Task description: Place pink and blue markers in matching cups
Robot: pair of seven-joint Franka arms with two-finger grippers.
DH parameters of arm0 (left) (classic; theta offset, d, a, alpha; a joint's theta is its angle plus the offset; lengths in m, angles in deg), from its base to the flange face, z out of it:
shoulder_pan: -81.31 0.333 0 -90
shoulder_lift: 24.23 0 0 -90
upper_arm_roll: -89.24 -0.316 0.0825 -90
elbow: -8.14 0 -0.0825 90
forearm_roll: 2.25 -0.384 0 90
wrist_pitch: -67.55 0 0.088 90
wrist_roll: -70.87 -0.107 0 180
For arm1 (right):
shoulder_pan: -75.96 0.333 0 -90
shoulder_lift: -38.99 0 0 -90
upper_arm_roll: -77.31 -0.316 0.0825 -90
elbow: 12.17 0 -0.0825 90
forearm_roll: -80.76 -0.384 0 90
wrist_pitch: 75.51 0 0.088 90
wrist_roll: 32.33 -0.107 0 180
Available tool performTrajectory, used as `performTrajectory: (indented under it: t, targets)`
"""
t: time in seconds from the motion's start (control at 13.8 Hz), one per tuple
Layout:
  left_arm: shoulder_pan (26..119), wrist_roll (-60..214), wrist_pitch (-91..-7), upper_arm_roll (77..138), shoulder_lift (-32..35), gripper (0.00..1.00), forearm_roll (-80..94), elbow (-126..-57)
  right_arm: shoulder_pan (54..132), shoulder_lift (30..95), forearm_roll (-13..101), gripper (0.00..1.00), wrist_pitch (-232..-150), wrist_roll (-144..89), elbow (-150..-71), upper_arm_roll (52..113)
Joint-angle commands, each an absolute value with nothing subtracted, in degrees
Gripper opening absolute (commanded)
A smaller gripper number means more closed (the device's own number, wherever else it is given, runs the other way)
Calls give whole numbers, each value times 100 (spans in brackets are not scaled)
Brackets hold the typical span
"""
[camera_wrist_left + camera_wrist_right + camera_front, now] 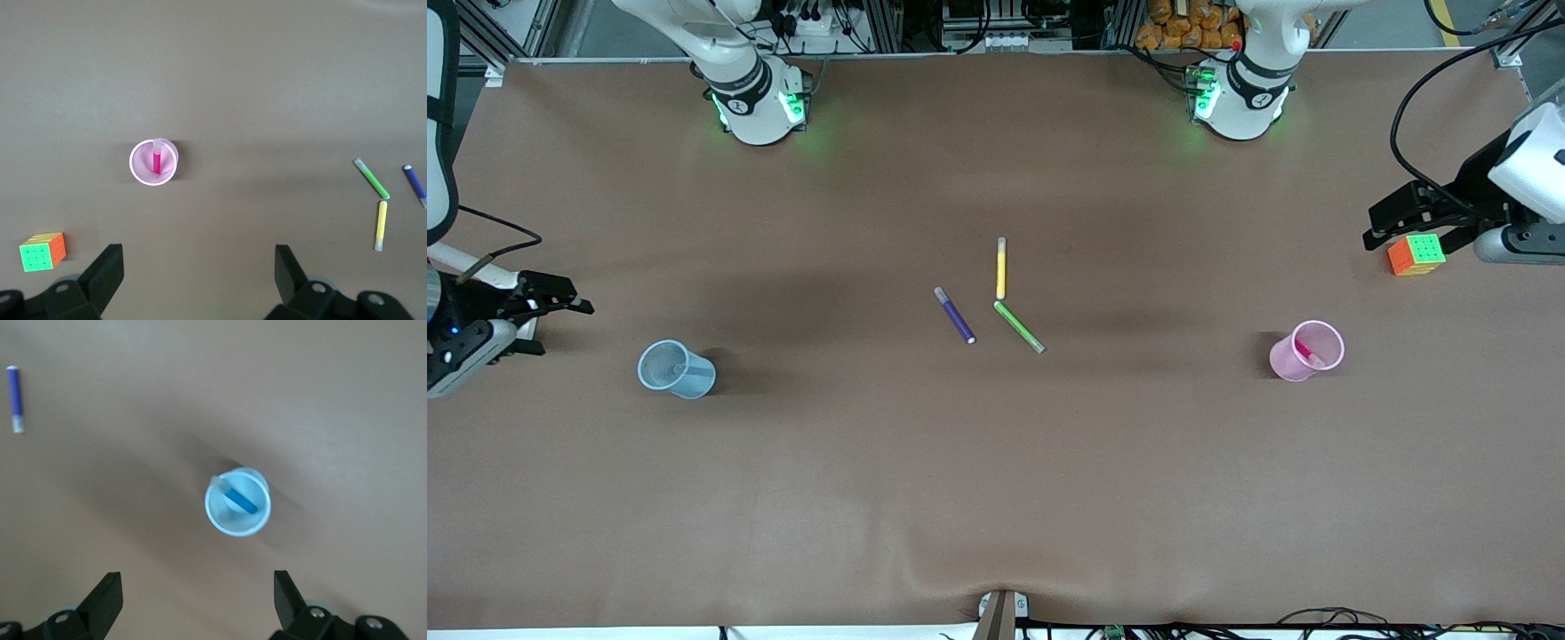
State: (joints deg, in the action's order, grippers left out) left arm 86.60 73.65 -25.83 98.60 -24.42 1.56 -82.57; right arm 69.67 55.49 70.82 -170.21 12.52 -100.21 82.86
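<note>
The pale pink cup [1285, 363] stands toward the left arm's end of the table, and the pink marker [1307, 352] stands inside it. Both show in the left wrist view, the cup [141, 168] and the marker [157, 162]. The pale blue cup [694, 378] stands toward the right arm's end. In the right wrist view the blue marker [239, 499] leans inside the cup [220, 520]. My left gripper [1371, 224] [199, 267] is open and empty, high above the table. My right gripper [565, 327] [198, 593] is open and empty, above the table beside the blue cup.
A dark purple marker [955, 316], a yellow marker [1001, 268] and a lime-green marker [1018, 326] lie together mid-table. A multicoloured puzzle cube [1416, 254] sits at the left arm's end, far below the left gripper.
</note>
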Motion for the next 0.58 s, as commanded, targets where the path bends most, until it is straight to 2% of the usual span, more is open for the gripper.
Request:
performTrajectory:
  t: [0.0,0.22,0.51]
  targets:
    - [8711,7070,-2526,9794,-2529,100,153,-8344,7260,4912,7460,100,-17016,-10,-10435,8267]
    - [8659,7061,-2526,9681,-2581,100,144,-8344,7516,4559,7733,100,-16868,-1401,-10524,8267]
    - [7992,6938,-2517,8881,-2581,100,144,-8335,7526,4251,7838,100,-16666,-2185,-10445,8293]
